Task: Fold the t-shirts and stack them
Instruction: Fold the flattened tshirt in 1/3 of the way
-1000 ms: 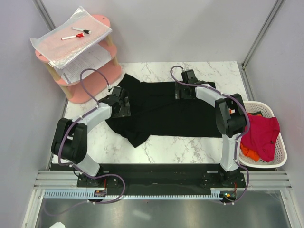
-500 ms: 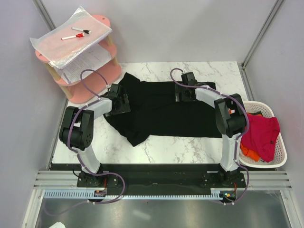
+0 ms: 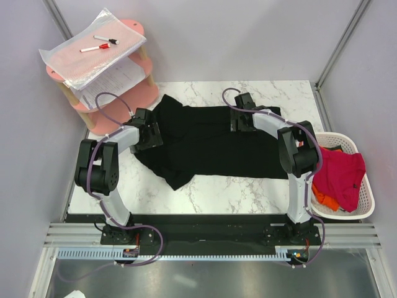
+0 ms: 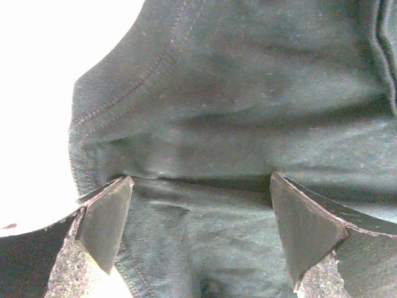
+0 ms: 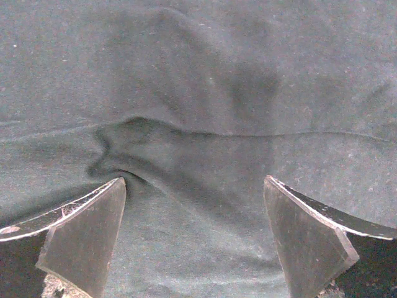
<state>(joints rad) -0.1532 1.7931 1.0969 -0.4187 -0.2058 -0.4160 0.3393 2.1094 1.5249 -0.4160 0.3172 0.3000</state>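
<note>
The black shirt point(image 3: 211, 146) lies spread across the middle of the counter point(image 3: 236, 189). The left tool point(image 4: 200, 180) stands wide over its stitched edge at 9 o'clock; the right tool point(image 5: 194, 181), also wide, straddles a wrinkle at 1 o'clock. A red shirt point(image 3: 341, 174) and an orange shirt point(image 3: 325, 200) sit in the basket point(image 3: 347, 215) at 3 o'clock.

Bright, even light, soft shadows.
Your left wrist view blows the table point(image 4: 43, 74) out white; the black t-shirt point(image 5: 198, 74) looks grainy.
</note>
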